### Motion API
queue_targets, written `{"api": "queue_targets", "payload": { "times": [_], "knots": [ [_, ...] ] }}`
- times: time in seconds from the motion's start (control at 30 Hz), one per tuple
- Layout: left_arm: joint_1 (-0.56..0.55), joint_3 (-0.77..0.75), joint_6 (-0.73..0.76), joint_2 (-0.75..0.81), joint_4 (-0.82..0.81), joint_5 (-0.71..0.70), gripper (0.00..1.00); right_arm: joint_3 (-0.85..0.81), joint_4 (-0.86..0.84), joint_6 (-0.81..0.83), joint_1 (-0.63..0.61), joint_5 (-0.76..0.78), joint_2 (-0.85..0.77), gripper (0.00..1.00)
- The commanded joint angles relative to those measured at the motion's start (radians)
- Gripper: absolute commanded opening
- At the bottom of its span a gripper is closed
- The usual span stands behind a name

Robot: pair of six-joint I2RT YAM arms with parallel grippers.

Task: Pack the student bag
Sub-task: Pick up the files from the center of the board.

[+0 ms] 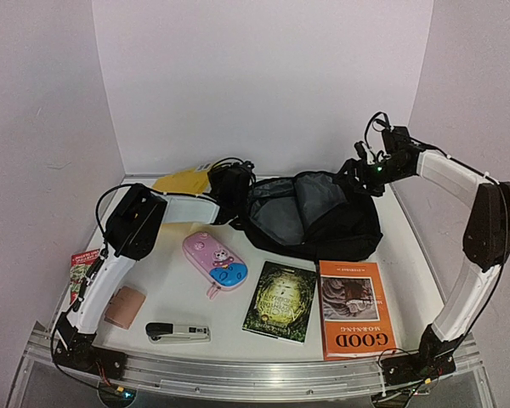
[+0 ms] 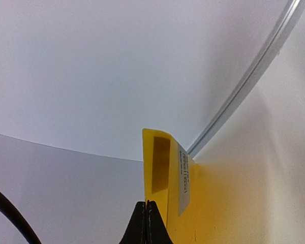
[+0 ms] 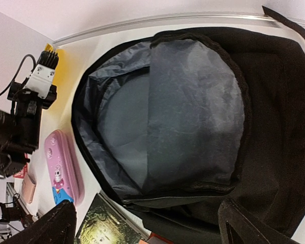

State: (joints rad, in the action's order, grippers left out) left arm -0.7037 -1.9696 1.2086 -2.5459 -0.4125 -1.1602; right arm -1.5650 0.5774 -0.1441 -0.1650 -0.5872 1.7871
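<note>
The bag [image 1: 323,223], black with its grey lining showing, lies open at the far right of centre of the table [image 1: 166,293], its mouth facing up and left. The right gripper [image 1: 358,175] hangs over the bag's far right edge; in the wrist view the right gripper [image 3: 147,227] has its fingers [image 3: 56,226] spread wide with nothing between them. Just left of the bag, the left gripper [image 1: 231,182] is clamped on the edge of a yellow book [image 1: 185,180], which tilts up toward the back wall; in its own camera the left gripper [image 2: 147,216] has its tips pressed together against the yellow book [image 2: 165,173], whose white label faces right. Near the bag's left side lies a pink case [image 1: 215,261]. Nearer the front, a green book [image 1: 280,302] and an orange book [image 1: 353,308] lie side by side. At the near left lie a stapler [image 1: 178,331], a tan pouch [image 1: 124,306] and a red packet [image 1: 83,268].
</note>
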Motion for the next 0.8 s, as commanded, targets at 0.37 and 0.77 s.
{"api": "queue_targets", "payload": {
  "times": [0.37, 0.77],
  "knots": [
    [-0.157, 0.184, 0.013, 0.37, -0.111, 0.126, 0.0, -0.02, -0.025, 0.085, 0.001, -0.162, -0.092, 0.98],
    [-0.219, 0.161, -0.39, 0.595, 0.349, 0.322, 0.0, -0.053, -0.022, 0.229, 0.001, -0.261, -0.154, 0.98]
  ]
}}
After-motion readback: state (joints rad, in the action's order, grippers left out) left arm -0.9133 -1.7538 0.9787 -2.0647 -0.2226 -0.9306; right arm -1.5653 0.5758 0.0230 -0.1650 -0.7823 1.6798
